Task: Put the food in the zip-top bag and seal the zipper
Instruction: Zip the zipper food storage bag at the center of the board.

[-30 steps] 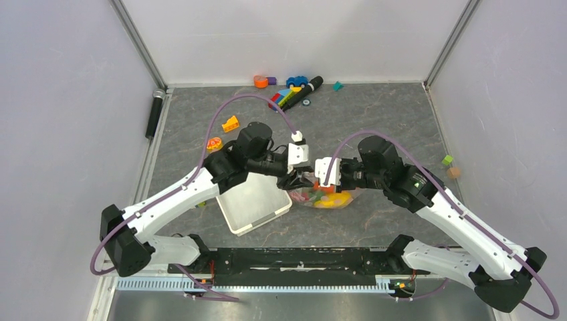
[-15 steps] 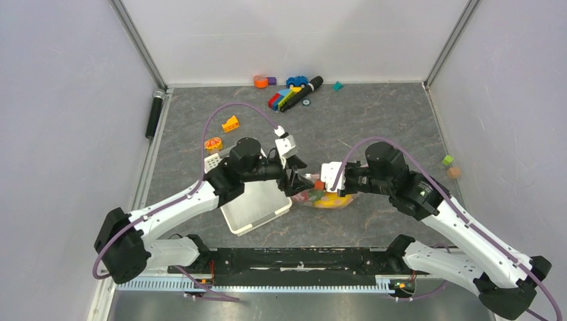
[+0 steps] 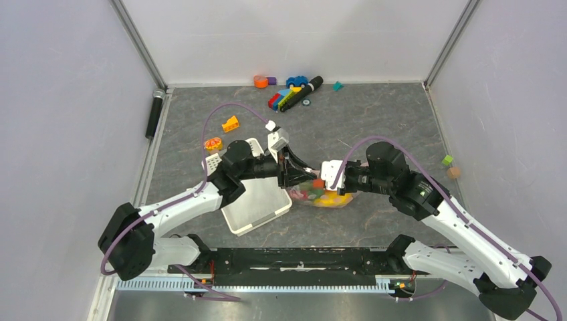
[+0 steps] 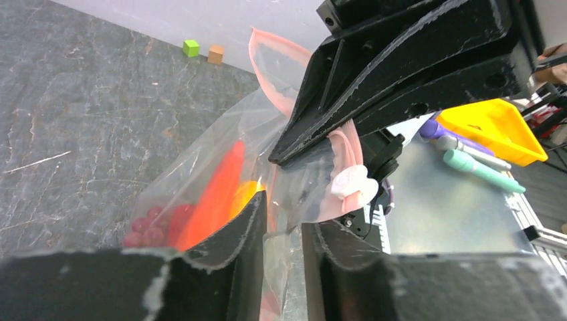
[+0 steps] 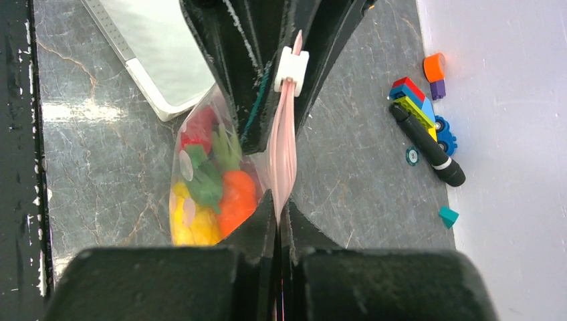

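On the surface (image 3: 374, 120) between the arms, treat the bag (image 3: 302, 195), food (image 5: 200, 194) inside, as light, limp and slippery, taking hold only at the stiffer zipper (image 5: 284, 147), clamped tight in the right gripper (image 5: 277, 202), film between the left gripper's parted fingers.

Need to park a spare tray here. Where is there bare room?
Bare table lies far-right between the teal block and green block, and far-left between the black cylinder and orange block. Crowded: the centre around the zip-top bag and basket, and the far-edge toys.
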